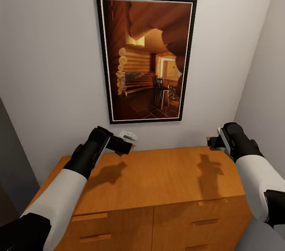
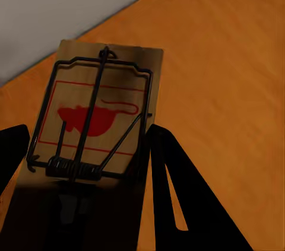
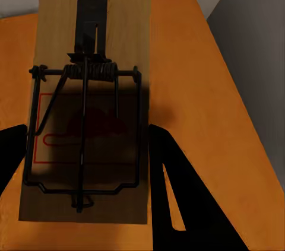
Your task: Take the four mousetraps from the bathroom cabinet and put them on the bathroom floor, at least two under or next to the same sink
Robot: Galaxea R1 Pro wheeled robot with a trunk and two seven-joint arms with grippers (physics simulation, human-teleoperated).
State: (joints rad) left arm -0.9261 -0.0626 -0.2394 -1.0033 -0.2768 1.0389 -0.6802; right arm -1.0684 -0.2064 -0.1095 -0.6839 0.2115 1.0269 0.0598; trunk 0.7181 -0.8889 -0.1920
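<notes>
Wooden mousetraps point(image 2: 95, 114) point(image 3: 86, 97) gripped by both hands (above the cabinet point(image 1: 158, 176))

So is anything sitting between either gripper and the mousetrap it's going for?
Nothing visible. In each wrist view a mousetrap lies between the fingers: one at the left gripper, another at the right gripper, above the cabinet top. The fingers are actually clamped on them.

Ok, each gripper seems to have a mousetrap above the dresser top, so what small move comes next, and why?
Probably back away from the cabinet and turn toward the floor. The left gripper grips one mousetrap and the right gripper another mousetrap, both above the wooden top, so nothing here remains to grasp.
</notes>
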